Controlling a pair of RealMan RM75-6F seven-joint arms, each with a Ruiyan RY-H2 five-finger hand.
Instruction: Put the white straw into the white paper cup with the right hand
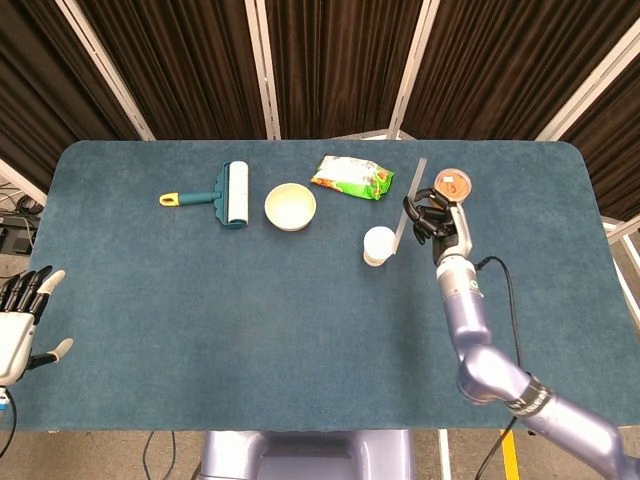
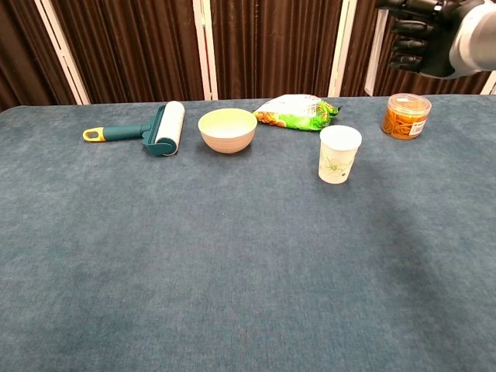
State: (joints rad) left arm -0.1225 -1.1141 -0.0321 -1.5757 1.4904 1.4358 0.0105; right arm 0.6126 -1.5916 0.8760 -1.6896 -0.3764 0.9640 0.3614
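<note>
The white paper cup (image 1: 379, 245) stands upright on the blue table right of centre, also seen in the chest view as a cup (image 2: 339, 154) with a faint print. My right hand (image 1: 436, 216) hovers just right of the cup and pinches the white straw (image 1: 419, 177), which slants from near the orange jar down to the cup's right rim. In the chest view the right hand (image 2: 428, 36) is high at the top right, with the straw (image 2: 377, 62) hanging nearly vertical above and right of the cup. My left hand (image 1: 20, 320) stays off the table's left edge, fingers spread and empty.
Along the back of the table lie a teal lint roller (image 1: 222, 194), a cream bowl (image 1: 290, 206), a green snack bag (image 1: 352, 177) and an orange jar (image 1: 451, 188) just behind the right hand. The table edge (image 1: 600, 200) is at the right.
</note>
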